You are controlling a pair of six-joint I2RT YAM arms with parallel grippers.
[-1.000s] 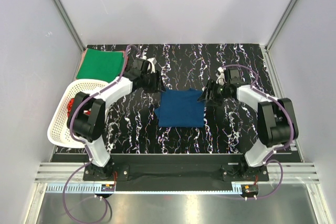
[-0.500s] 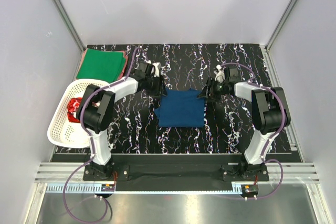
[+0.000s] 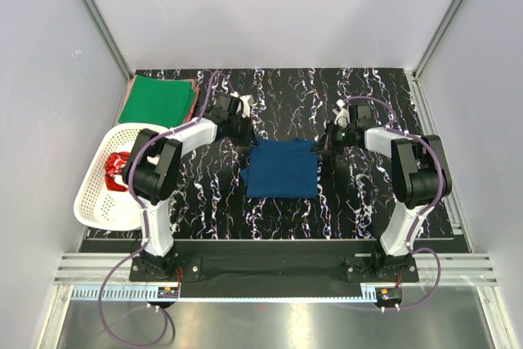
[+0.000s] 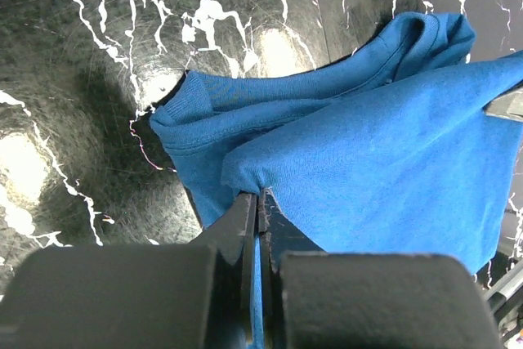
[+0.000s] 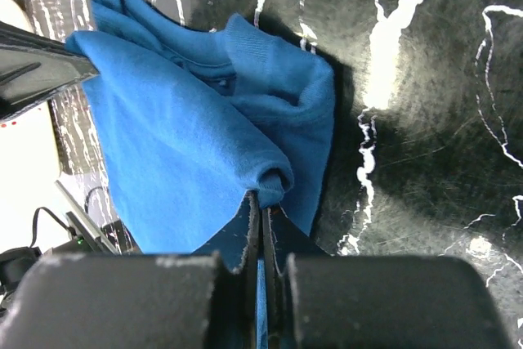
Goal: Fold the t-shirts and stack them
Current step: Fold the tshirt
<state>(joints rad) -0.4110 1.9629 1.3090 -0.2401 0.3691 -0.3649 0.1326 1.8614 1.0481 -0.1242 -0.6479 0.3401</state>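
A blue t-shirt, partly folded, lies in the middle of the black marbled table. My left gripper is shut on its far left corner, and blue cloth shows pinched between the jaws of the left gripper. My right gripper is shut on the far right corner, where the blue cloth bunches at the tips of the right gripper. A folded green t-shirt rests at the far left on a reddish-pink one. A red t-shirt lies in the basket.
A white lattice basket stands at the table's left edge, beside the left arm. The green stack fills the far left corner. Grey walls close in the table on three sides.
Both grippers have moved in to the blue t-shirt's far corners and shut on the cloth. The left arm has shifted a little to the right over the basket, which now shows the red t-shirt.
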